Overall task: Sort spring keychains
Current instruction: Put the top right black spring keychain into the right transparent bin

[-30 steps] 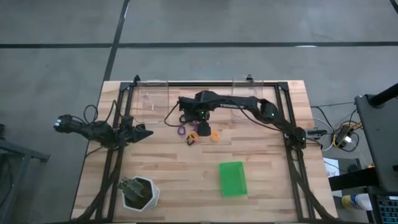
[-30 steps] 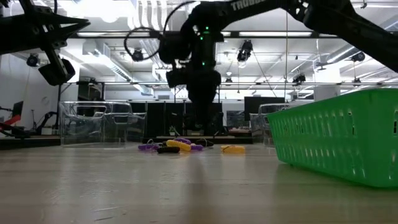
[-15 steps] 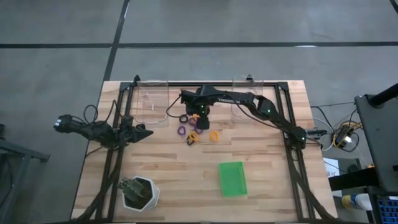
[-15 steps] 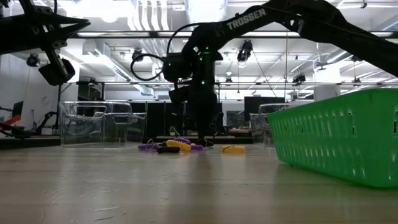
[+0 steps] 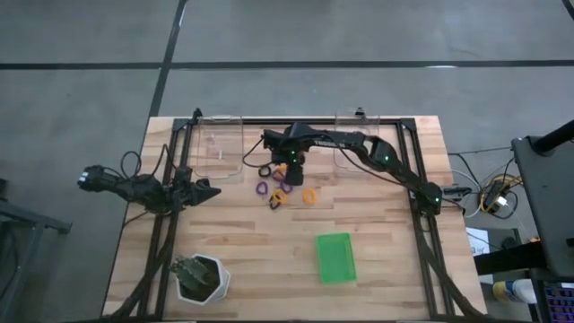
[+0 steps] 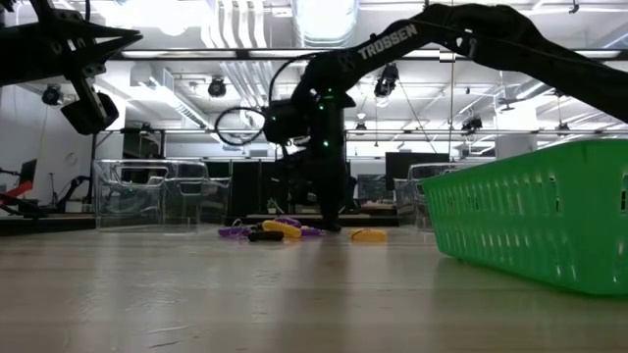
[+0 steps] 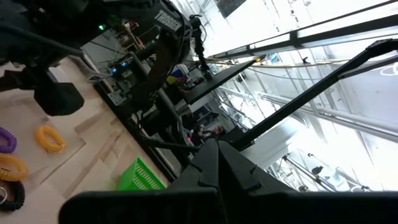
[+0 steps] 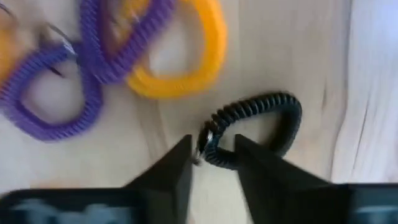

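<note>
Several spring keychains lie in a loose pile on the wooden table: purple ones (image 5: pixel 262 187), orange-yellow ones (image 5: pixel 308 195) and, at the pile's far side, a black one (image 8: pixel 261 118). In the low view the pile (image 6: pixel 270 232) rests flat on the tabletop. My right gripper (image 8: pixel 212 155) points down at the table there, closing on the black keychain. My left gripper (image 5: pixel 212 190) hangs shut and holding nothing above the table's left side, away from the pile. My right gripper is closing its two fingers around the black keychain at the coil's end beside the small metal ring (image 8: pixel 210 144). The fingers come from above, pointing down. The rest of the loop (image 8: pixel 283 127) lies flat on the table beyond the fingers.
Two clear bins (image 5: pixel 224 148) (image 5: pixel 354 144) stand at the far edge. A green tray (image 5: pixel 335 257) sits near the front, right of the middle. A white pot with a plant (image 5: pixel 202 276) stands at the near left. A black frame (image 5: pixel 421 215) borders the work area.
My right gripper has gone down to the table and a little toward the far edge, from above the pile's middle to its far side. The keychains lie where they were.
</note>
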